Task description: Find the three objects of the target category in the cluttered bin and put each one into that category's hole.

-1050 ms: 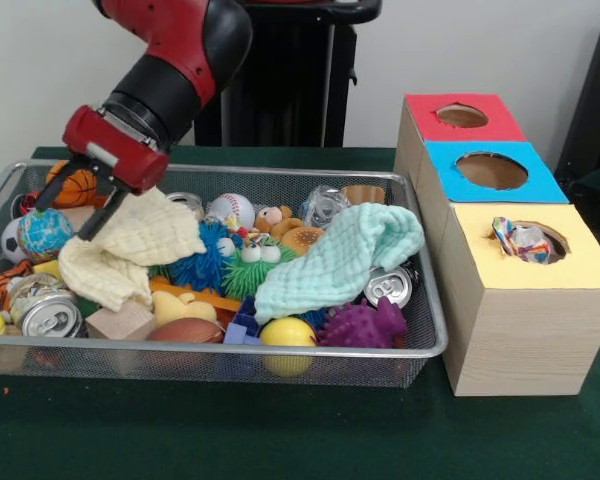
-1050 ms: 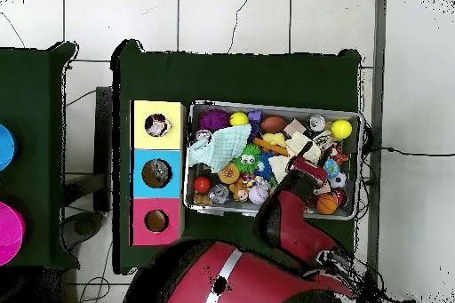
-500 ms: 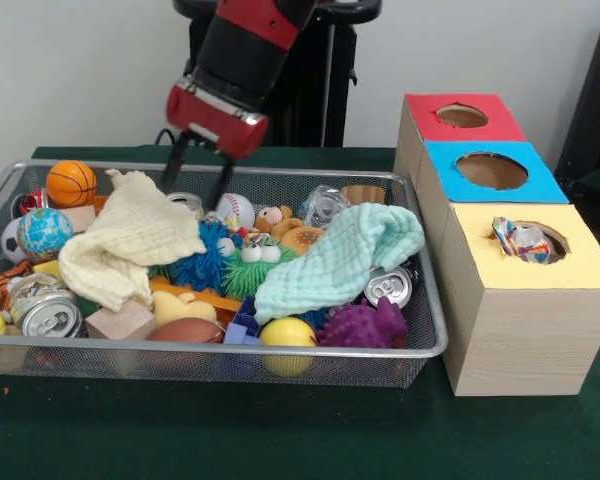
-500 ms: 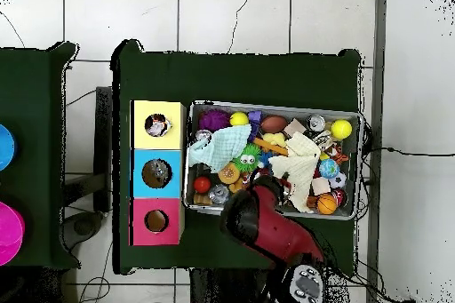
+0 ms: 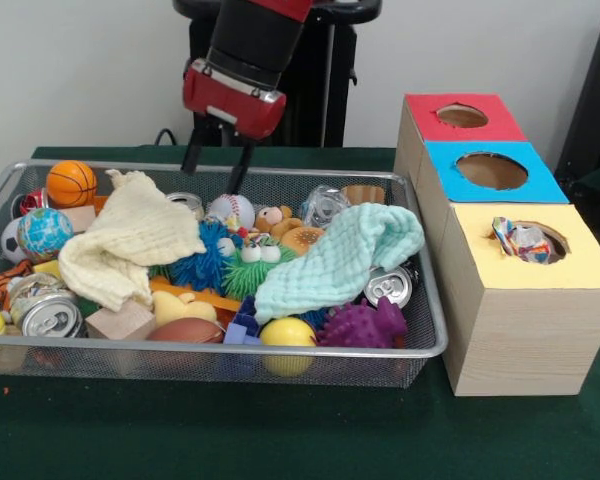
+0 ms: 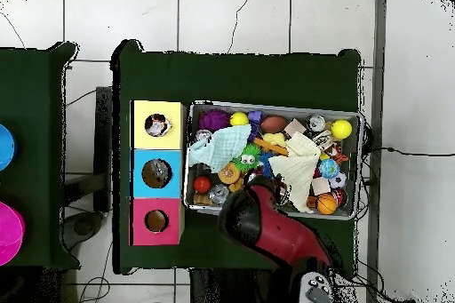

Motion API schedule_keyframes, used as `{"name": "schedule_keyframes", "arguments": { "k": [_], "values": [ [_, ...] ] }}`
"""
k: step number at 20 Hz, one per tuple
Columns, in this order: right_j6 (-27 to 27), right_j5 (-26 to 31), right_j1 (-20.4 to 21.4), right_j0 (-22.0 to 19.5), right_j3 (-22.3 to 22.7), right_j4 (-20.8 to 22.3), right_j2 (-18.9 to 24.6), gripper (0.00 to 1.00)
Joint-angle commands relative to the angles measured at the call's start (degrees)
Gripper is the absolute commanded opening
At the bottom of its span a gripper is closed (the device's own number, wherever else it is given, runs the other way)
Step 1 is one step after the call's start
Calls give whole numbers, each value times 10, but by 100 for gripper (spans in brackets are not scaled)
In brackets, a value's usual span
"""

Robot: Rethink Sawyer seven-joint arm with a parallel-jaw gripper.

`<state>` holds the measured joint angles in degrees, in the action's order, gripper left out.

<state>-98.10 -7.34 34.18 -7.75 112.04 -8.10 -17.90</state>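
The claw is being held above the far rim of the wire bin, its two dark fingers spread apart and pointing down with nothing between them. It is hanging just behind the baseball and a silver can lid, not touching either.

The bin is being crowded with toys and cloths. A cream cloth is lying draped over the left half, and a mint cloth is spread over the right half, partly covering a drink can. Between the two cloths, a blue spiky ball and a green spiky toy are sitting side by side, with a small teddy just behind them. At the left end a small basketball and a globe ball are resting near the rim, and another can is lying at the front left corner. A yellow ball and a purple spiky toy are lying along the front edge.

Beside the bin on the green table, three wooden boxes are being lined up — red-topped, blue-topped and yellow-topped — each with a round hole. A crumpled wrapper is sitting in the yellow box's hole; what is lying in the other holes cannot be told.

In the overhead view the red arm is being reached over the bin's near rim.
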Motion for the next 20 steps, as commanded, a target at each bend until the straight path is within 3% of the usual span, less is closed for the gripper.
{"name": "schedule_keyframes", "arguments": {
  "k": [1, 5, 11, 20],
  "values": [
    [-121, -99, -104, -64, -4, 48, 85, 100],
    [-114, -139, -148, -90, -28, 63, 99, 100],
    [-95, -151, -194, -110, -64, 66, 117, 100],
    [-81, -162, -202, -87, -83, 49, 99, 100]
  ]
}}
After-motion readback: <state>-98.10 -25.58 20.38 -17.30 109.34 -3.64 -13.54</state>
